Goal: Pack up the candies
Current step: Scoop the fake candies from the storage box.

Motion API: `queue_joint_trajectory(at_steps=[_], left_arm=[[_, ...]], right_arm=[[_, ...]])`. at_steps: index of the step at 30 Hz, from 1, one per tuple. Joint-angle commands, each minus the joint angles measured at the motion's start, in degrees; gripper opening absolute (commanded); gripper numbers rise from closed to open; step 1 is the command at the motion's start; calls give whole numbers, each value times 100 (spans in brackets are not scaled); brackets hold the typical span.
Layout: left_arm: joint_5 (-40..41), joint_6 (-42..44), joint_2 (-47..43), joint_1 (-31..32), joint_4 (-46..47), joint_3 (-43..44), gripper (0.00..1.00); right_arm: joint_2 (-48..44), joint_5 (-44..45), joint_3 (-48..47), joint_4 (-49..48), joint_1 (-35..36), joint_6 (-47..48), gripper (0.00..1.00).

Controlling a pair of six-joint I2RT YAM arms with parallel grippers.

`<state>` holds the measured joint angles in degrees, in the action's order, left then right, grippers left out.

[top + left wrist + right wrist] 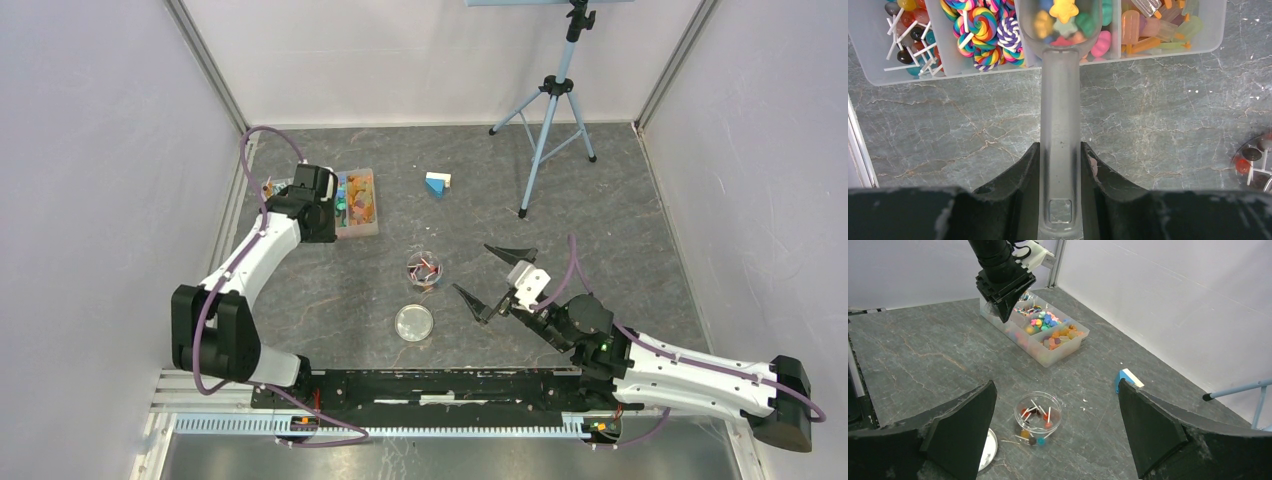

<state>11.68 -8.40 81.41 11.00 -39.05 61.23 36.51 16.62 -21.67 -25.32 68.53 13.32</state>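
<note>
The candies [1064, 10] fill a clear compartment tray [998, 72]: ball lollipops, swirl lollipops, small gummy shapes and ice-pop shapes. My left gripper [1060, 147] is shut on the handle of a clear plastic scoop [1060, 100]. The scoop's bowl holds a few sweets over the tray's middle compartment. From above, the left gripper [318, 195] sits at the tray [357, 205]. A clear jar [424, 268] holds several ball lollipops [1048, 422]. My right gripper [470, 266] stands open just right of the jar, with nothing between its fingers.
The jar's round lid [414, 322] lies flat on the table, nearer to me than the jar. A blue-and-white block [437, 183] rests further back. A tripod [548, 120] stands at the back right. Walls enclose the table on three sides.
</note>
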Motion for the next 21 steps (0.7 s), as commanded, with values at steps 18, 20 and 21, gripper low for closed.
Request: queue_joint_trajectory(at_steps=[18, 20, 21], left_arm=[[372, -153, -740, -36, 420, -619, 2], [383, -146, -861, -37, 473, -667, 2], [366, -124, -904, -37, 522, -701, 2]], right_arm=[[-88, 42, -31, -206, 11, -277, 98], [-115, 71, -17, -211, 11, -296, 98], [-114, 69, -18, -218, 11, -308, 98]])
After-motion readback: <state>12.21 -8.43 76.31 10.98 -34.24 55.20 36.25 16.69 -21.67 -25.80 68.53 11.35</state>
